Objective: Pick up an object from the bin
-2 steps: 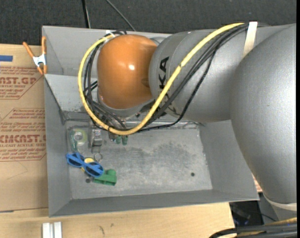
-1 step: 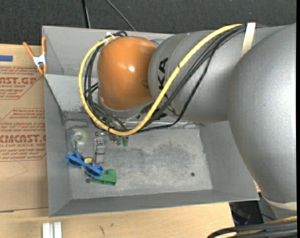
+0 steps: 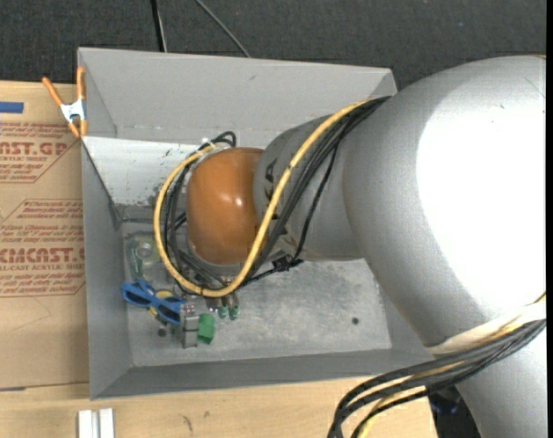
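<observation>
Near the bin's (image 3: 286, 322) left wall, the arm (image 3: 422, 199) was held close above a blue thing (image 3: 144, 297), likely for picking. The gripper's opening could not be told.

Arm (image 3: 459, 199) stretched leftward, orange wrist cover (image 3: 222, 206) down

Matt scuffed metal bin (image 3: 286, 322), glossy smooth orange cover (image 3: 220, 204)

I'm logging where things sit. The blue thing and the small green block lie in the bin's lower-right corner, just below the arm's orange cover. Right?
Wrong corner: the camera view shows the blue thing and the small green block in the lower-left corner of the bin, just below the arm's orange cover.
</observation>
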Controlling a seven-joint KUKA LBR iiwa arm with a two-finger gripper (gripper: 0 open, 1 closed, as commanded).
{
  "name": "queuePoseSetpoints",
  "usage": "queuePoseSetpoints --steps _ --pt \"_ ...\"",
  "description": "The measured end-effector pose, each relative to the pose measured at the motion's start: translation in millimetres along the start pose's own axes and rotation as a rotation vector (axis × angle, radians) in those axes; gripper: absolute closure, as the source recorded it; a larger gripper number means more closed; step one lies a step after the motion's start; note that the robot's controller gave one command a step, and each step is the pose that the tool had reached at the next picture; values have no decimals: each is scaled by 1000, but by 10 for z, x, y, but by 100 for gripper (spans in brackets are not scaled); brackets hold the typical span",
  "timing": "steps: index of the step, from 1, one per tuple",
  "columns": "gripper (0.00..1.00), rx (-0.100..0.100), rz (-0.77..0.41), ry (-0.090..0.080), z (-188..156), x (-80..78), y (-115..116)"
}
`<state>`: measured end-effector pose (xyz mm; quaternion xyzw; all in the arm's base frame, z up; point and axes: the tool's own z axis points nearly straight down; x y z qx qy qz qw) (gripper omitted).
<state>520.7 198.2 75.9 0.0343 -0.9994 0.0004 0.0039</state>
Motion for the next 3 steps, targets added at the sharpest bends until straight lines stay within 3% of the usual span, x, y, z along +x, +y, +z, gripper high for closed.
queuePoseSetpoints --steps 1,2,3 --pt "100 -7 -2 -9 -72 -30 36" --pt "100 -4 69 -18 -1777 -37 -27" --pt "100 -1 -79 -11 -1658 -325 82"
